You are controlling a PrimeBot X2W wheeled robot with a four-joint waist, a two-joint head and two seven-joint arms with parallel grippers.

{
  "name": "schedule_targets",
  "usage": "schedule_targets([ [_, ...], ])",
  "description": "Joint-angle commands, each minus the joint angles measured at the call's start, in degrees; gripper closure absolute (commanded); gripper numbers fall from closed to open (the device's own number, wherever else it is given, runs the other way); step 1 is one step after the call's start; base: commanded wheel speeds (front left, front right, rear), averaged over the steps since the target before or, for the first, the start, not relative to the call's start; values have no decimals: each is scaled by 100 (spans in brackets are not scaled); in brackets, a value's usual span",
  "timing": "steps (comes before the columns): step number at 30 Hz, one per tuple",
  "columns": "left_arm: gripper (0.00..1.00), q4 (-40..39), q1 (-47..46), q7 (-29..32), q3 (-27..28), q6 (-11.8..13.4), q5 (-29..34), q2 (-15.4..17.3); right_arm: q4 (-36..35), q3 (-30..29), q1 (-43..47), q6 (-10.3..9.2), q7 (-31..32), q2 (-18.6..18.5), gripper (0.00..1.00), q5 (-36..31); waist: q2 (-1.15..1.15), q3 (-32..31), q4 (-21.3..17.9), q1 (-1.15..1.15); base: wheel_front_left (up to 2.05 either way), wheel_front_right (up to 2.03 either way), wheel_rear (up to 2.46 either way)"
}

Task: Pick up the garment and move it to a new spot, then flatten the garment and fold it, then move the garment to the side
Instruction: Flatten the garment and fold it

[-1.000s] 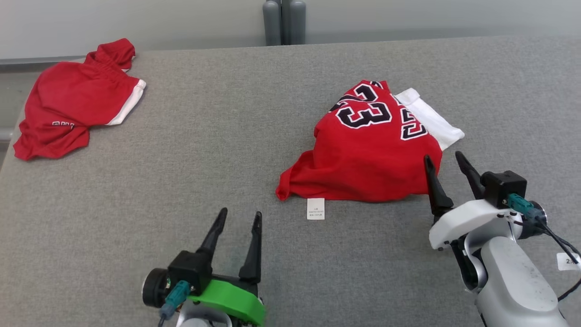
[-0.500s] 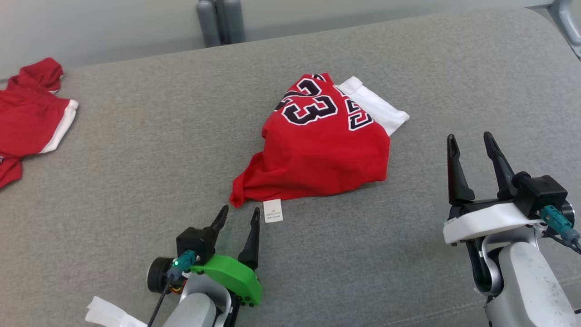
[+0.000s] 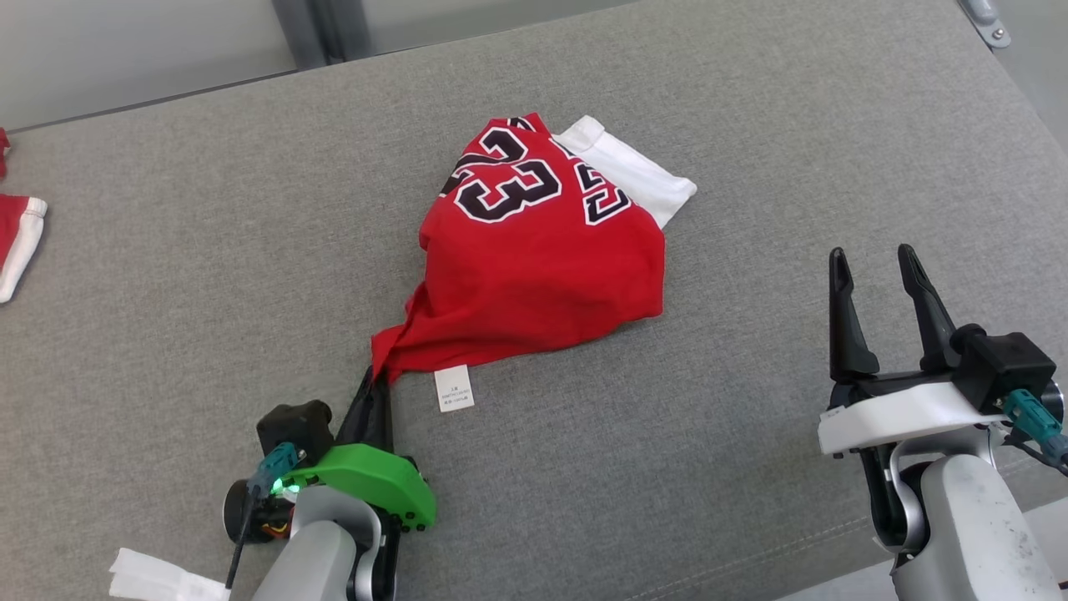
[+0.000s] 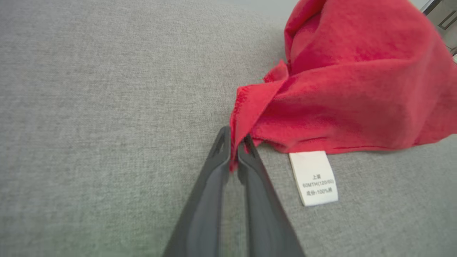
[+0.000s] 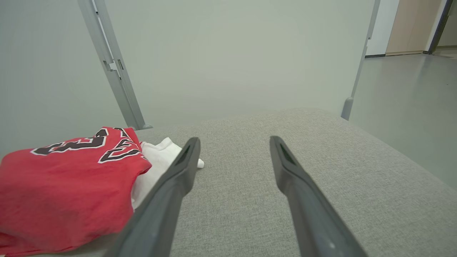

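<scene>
The garment [image 3: 542,259] is a red jersey with black "23" numbers and a white part, lying crumpled in the middle of the grey surface [image 3: 250,250]. Its white care label [image 3: 454,388] lies flat at its near edge. My left gripper [image 3: 377,380] is shut on the garment's near left corner; in the left wrist view a thin red fold of the garment [image 4: 339,78] is pinched between the fingertips of the left gripper [image 4: 234,146]. My right gripper [image 3: 876,263] stands open to the right of the garment, apart from it. In the right wrist view the right gripper [image 5: 234,142] has bare grey surface between its fingers, and the garment [image 5: 68,178] lies at the left.
A second red and white cloth [image 3: 18,234] lies at the far left edge of the surface. The surface's right edge [image 3: 1001,92] and near edge are close to my right arm. A grey metal post [image 5: 110,64] stands behind the surface.
My left gripper has reached forward to the garment's corner and shut on it. The head camera has turned right, shifting the whole picture left. My right gripper stays open.
</scene>
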Motion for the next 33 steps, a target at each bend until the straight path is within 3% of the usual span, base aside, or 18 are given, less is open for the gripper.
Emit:
schedule_targets([
  [1,100,-52,93,-2,50,-76,-134,31,-38,-5,76,-2,-16,11,0,-27,0,-40,50,0,0,0,0],
  [7,100,-434,299,-2,329,-212,-206,40,79,13,201,-2,-16,-5,0,-69,0,-179,279,0,0,0,0],
  [15,100,-981,768,-2,1163,-119,-10,416,467,90,356,-2,-16,-56,0,24,0,-309,566,0,0,0,0],
  [27,100,-617,840,-2,1943,-62,117,691,820,233,66,-2,-17,-46,0,39,0,-239,732,0,0,0,0],
  [28,82,-591,811,-3,1978,-82,136,687,840,266,36,-2,-17,-48,0,40,0,-237,742,0,0,0,0],
  [29,53,-562,782,-2,2006,-107,173,664,862,325,-3,-2,-17,-46,0,54,0,-238,756,0,0,0,0],
  [30,3,-562,757,-2,2041,-116,217,630,893,380,-32,-2,-18,-46,0,72,0,-242,776,0,0,0,0],
  [33,0,-647,720,-2,2159,-160,350,532,1019,604,-134,-2,-16,-44,0,96,0,-272,851,0,0,0,0],
])
